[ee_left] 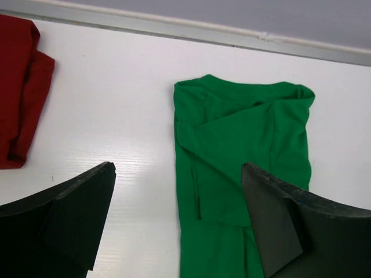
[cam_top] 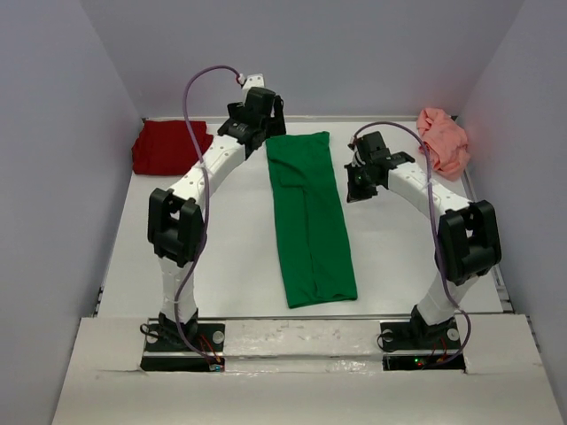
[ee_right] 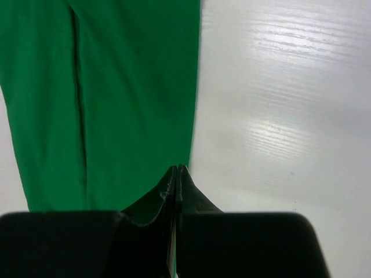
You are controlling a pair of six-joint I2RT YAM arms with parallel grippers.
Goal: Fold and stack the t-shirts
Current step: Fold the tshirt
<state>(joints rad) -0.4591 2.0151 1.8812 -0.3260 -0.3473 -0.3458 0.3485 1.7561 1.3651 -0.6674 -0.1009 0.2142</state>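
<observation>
1. Bright green cloth t-shirt (cam_top: 310,217): long folded strip, centre of table (cam_top: 230,257).
2. Dark red cloth t-shirt (cam_top: 164,146): 10 o'clock.
3. Salmon pink cloth t-shirt (cam_top: 443,142): 2 o'clock.
4. Left gripper (ee_left: 178,168): fingers apart.
5. Right gripper (ee_right: 175,174): fingers together.

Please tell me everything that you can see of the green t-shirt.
The green t-shirt is plain soft cloth, folded into a long narrow strip with a sleeve turned in and a lengthwise crease. It lies flat on the white table, running far to near. The open left gripper hovers over its far end. The shut right gripper is at its right edge, contact unclear.
</observation>
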